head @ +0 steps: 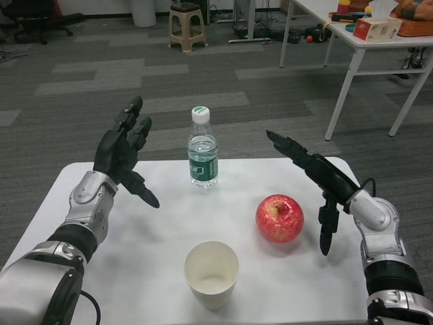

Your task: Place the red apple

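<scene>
The red apple (279,218) sits upright on the white table (155,271), right of centre, with nothing touching it. My right hand (316,181) hovers just to its right, fingers close together and pointing away from me, thumb hanging down beside the apple with a gap between. My left hand (124,153) is raised over the table's left side, fingers apart and holding nothing.
A clear water bottle (202,150) with a white cap and green label stands at the back middle. A white paper cup (212,272) stands near the front edge, left of the apple. Beyond the table lie carpet, another white table (358,40) and a stool (187,26).
</scene>
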### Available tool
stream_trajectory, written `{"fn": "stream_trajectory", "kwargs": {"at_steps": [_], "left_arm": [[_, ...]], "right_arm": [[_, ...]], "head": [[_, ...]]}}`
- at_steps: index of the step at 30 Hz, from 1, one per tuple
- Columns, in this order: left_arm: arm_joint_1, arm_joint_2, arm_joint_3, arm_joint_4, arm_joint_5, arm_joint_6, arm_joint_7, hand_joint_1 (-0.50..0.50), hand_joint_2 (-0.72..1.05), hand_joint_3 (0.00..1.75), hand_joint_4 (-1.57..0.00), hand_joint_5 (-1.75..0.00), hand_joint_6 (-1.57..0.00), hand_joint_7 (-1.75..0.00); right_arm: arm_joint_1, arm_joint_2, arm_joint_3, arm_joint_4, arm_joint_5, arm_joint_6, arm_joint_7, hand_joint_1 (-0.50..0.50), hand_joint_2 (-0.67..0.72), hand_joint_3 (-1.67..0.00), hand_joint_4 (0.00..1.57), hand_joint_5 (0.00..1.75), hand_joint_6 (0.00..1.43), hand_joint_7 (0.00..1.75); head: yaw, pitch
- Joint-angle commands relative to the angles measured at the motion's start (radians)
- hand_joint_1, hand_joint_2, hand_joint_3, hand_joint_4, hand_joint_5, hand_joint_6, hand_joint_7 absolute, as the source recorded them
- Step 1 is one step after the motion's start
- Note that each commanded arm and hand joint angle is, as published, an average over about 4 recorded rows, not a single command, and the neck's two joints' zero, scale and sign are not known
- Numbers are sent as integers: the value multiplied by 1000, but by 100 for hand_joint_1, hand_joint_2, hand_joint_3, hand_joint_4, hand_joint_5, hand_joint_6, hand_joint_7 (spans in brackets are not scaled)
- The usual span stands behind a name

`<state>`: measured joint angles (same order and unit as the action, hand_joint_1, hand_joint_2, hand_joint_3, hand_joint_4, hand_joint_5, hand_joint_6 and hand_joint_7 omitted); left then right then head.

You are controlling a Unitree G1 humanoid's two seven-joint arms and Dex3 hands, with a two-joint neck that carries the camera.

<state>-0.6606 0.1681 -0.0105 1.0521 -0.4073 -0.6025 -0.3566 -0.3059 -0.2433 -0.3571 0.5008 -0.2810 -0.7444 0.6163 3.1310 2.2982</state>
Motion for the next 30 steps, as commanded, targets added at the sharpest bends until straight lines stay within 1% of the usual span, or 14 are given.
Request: {"fn": "stream_trajectory", "kwargs": {"at_steps": [1, 5, 7, 11, 15, 23, 30], "left_arm": [[-4, 4, 3, 2, -5, -7, 2, -50, -48, 0, 0, -10, 0, -14], [-4, 4, 4, 2, -5, -7, 2, -49, -46, 0, 0, -10, 0, -14], [-3, 4, 5, 1, -5, -10, 2, -49, -46, 0, 0, -10, 0, -14], [-3, 4, 8, -2, -4, -15, 2, -50, -48, 0, 0, -10, 0, -14], [-4, 5, 9, -3, -1, -16, 2, -50, -46, 0, 0, -10, 0, -14], [-10, 7, 10, -3, 4, -17, 2, -50, -46, 0, 0, -10, 0, -14], [-13, 5, 10, -4, 4, -26, 2, -50, -46, 0, 0, -10, 0, -14]], "right_arm": [[-38, 27, -2, -52, 77, 66, -36, -46, 72, 0, 0, 0, 0, 0], [-61, 24, 7, -85, 147, 110, -105, -46, 72, 0, 0, 0, 0, 0], [-75, 16, 10, -95, 178, 118, -138, -46, 72, 0, 0, 0, 0, 0], [-105, -12, 12, -112, 207, 118, -180, -46, 72, 0, 0, 0, 0, 0], [-117, -40, 8, -140, 229, 116, -221, -46, 72, 0, 0, 0, 0, 0], [-121, -47, -23, -159, 277, 122, -280, -46, 72, 0, 0, 0, 0, 0], [-113, -53, -20, -151, 281, 122, -295, -46, 72, 0, 0, 0, 0, 0]], "head": [[4, 2], [6, 7], [6, 7], [11, 10], [7, 12], [3, 14], [9, 19]]}}
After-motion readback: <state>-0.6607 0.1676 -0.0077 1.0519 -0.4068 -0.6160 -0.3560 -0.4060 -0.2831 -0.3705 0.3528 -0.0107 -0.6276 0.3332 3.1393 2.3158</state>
